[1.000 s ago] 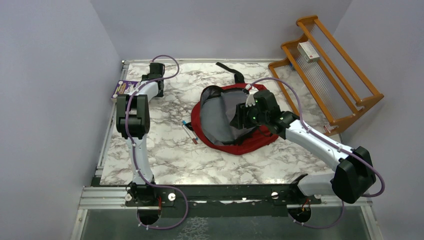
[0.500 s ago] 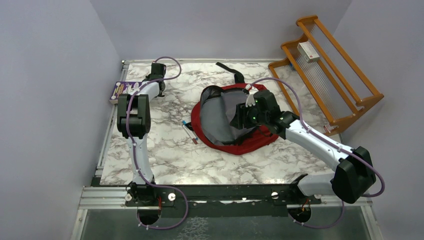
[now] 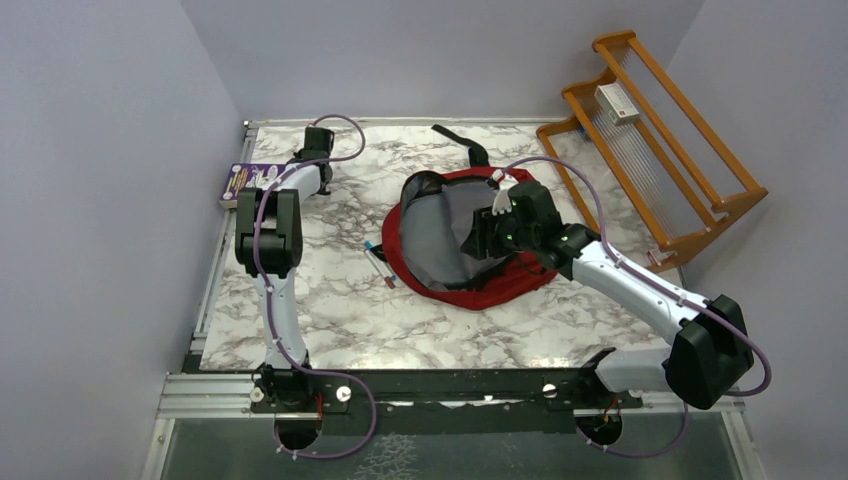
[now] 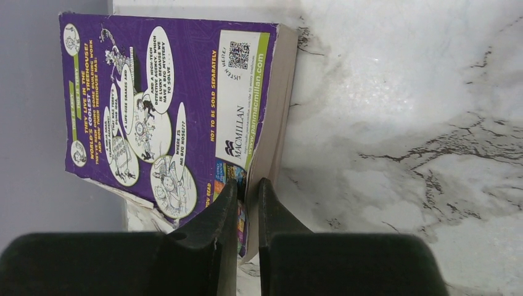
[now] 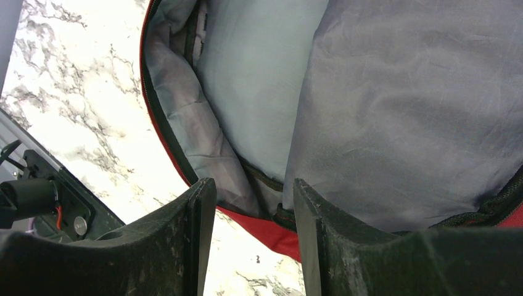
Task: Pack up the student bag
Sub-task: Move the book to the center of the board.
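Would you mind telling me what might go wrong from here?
The left gripper pinches only a thin edge of the purple book, so the book may pivot or slip when lifted. The right gripper has its jaws apart above the student bag's open mouth, so the soft opening might sag before the book arrives.

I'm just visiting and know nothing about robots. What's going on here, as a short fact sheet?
Job: packing the student bag
Bag: red, lying unzipped, grey lining showing
Left jaws: pinched on a purple paperback book at the far left edge of the marble table
Right jaws: apart, at the bag's open mouth
Loose beside bag: pens
Off to the right: wooden rack with a small box
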You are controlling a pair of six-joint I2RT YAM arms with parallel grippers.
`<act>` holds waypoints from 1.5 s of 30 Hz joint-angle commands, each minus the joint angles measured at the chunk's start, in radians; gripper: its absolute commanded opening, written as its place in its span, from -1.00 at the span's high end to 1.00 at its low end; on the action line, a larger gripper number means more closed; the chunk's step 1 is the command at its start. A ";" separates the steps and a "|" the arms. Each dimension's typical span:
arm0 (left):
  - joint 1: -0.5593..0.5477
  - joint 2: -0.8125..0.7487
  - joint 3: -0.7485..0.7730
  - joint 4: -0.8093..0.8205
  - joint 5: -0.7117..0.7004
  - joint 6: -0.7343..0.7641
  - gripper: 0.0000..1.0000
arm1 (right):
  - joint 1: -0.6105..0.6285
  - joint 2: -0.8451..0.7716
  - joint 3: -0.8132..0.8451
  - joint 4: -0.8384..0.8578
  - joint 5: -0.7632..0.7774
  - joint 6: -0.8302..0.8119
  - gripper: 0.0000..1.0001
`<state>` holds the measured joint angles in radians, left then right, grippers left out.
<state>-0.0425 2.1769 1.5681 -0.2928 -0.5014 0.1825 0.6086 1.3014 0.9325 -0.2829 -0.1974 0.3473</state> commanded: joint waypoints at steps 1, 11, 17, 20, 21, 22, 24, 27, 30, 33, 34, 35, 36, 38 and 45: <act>-0.063 -0.018 -0.036 -0.091 0.103 -0.033 1.00 | 0.004 -0.026 -0.015 0.002 -0.011 -0.001 -0.08; -0.198 -0.078 -0.060 -0.137 0.176 -0.113 1.00 | 0.005 -0.030 -0.018 0.010 -0.002 0.010 -0.08; -0.280 -0.154 -0.103 -0.144 0.225 -0.168 1.00 | 0.004 -0.034 -0.017 0.023 0.013 0.023 -0.08; -0.309 -0.206 -0.141 -0.153 0.249 -0.178 1.00 | 0.004 -0.036 -0.018 0.024 0.019 0.028 -0.07; -0.319 -0.226 -0.159 -0.156 0.252 -0.178 1.00 | 0.004 -0.038 -0.017 0.024 0.022 0.030 -0.08; -0.328 -0.249 -0.184 -0.158 0.256 -0.202 1.00 | 0.005 -0.038 -0.018 0.025 0.025 0.031 -0.08; -0.343 -0.299 -0.238 -0.158 0.261 -0.214 1.00 | 0.004 -0.039 -0.023 0.032 0.030 0.035 -0.08; -0.355 -0.383 -0.336 -0.152 0.289 -0.237 1.00 | 0.004 -0.034 -0.030 0.046 0.029 0.043 -0.08; -0.358 -0.467 -0.417 -0.129 0.293 -0.246 1.00 | 0.005 -0.026 -0.028 0.062 0.020 0.051 -0.08; -0.357 -0.540 -0.470 -0.096 0.276 -0.244 1.00 | 0.006 -0.024 -0.022 0.077 0.012 0.056 -0.08; -0.356 -0.559 -0.481 -0.084 0.273 -0.244 1.00 | 0.004 -0.024 -0.020 0.081 0.009 0.056 -0.08; -0.356 -0.577 -0.486 -0.075 0.270 -0.244 1.00 | 0.006 -0.024 -0.018 0.084 0.005 0.056 -0.08; -0.355 -0.590 -0.487 -0.068 0.270 -0.245 0.97 | 0.006 -0.024 -0.015 0.086 0.003 0.055 -0.08; -0.351 -0.612 -0.483 -0.058 0.272 -0.248 0.76 | 0.004 -0.024 -0.007 0.085 0.001 0.054 -0.08; -0.269 -0.659 -0.487 -0.012 0.371 -0.264 0.31 | 0.005 -0.031 0.012 0.069 0.016 0.051 -0.08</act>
<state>-0.3790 1.5646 1.0824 -0.3660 -0.2188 -0.0559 0.6086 1.2827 0.9134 -0.2291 -0.1917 0.3931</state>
